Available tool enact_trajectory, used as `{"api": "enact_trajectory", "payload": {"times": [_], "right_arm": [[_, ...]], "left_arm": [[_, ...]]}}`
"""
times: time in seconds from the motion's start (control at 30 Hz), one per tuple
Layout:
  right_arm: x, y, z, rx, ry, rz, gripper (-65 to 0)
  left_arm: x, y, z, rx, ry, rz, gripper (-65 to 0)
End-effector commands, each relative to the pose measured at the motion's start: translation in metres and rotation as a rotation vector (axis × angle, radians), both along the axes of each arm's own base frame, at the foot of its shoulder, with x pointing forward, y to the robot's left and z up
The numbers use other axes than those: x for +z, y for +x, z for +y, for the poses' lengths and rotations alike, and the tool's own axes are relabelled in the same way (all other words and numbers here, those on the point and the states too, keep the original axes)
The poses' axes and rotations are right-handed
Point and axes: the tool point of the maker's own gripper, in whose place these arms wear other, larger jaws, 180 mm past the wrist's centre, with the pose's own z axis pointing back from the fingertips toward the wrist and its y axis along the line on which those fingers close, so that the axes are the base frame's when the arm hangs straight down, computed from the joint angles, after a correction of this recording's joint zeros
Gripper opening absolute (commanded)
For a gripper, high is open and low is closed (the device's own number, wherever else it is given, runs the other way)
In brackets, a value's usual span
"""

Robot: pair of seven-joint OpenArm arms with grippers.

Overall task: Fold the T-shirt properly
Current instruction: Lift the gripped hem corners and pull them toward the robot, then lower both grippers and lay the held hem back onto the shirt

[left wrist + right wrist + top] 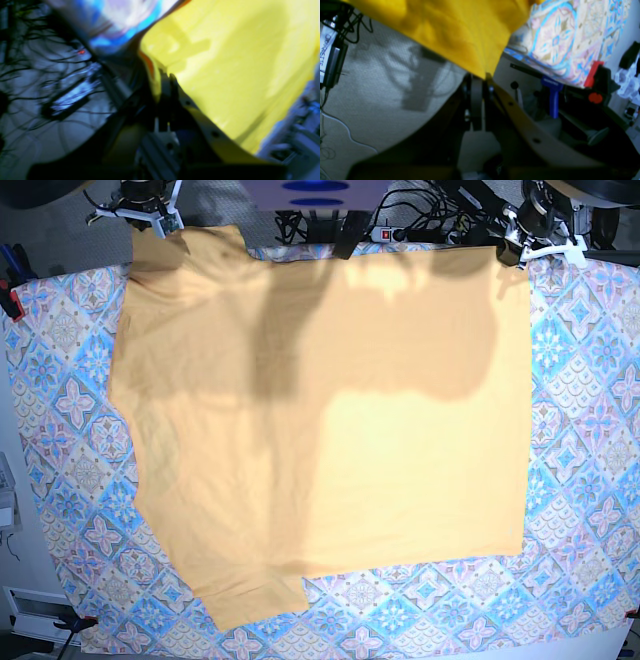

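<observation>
1. The large yellow-orange fabric T-shirt lies spread over the blue-pink tile-patterned cloth on the bench.
2. The left claw and right claw each pinch a far shirt corner.
3. Judgement: move both evenly, keeping that edge taut.

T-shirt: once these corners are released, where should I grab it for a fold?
Probably the T-shirt near-side sleeve and hem corner, coming from the edge nearest the camera: that side lies flat and free on the patterned cloth, while both pincers clamp the far edge.
</observation>
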Motion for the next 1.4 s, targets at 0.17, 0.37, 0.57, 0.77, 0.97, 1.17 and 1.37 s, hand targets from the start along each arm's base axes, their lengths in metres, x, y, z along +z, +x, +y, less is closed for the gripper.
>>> {"api": "enact_trajectory", "payload": {"times": [0.17, 0.37, 0.57, 0.77, 0.97, 1.17, 1.37], "right_arm": [[0.016, 0.014, -0.001, 0.016, -0.012, -0.059, -65.0], [0.029, 0.046, 0.001, 0.023, -0.012, -0.146, -65.0], [0.035, 0.074, 0.003, 0.025, -0.009, -0.215, -65.0], [0.043, 0.107, 0.004, 0.025, -0.009, -0.293, -65.0], [0.061, 0.154, 0.004, 0.024, -0.011, -0.411, -65.0], [0.078, 0.195, -0.002, -0.012, -0.029, -0.486, -65.0], [0.103, 0.241, -0.003, -0.017, -0.027, -0.603, -65.0]], "left_arm": [[0.018, 0.015, 0.003, -0.029, 0.027, -0.061, -65.0], [0.041, 0.04, 0.0, -0.06, 0.056, -0.144, -65.0], [0.052, 0.057, -0.003, -0.068, 0.059, -0.196, -65.0], [0.061, 0.077, -0.003, -0.072, 0.066, -0.247, -65.0], [0.078, 0.119, -0.002, -0.071, 0.075, -0.35, -65.0], [0.095, 0.155, -0.001, -0.069, 0.087, -0.44, -65.0], [0.107, 0.187, 0.001, -0.093, 0.147, -0.488, -65.0]]}}
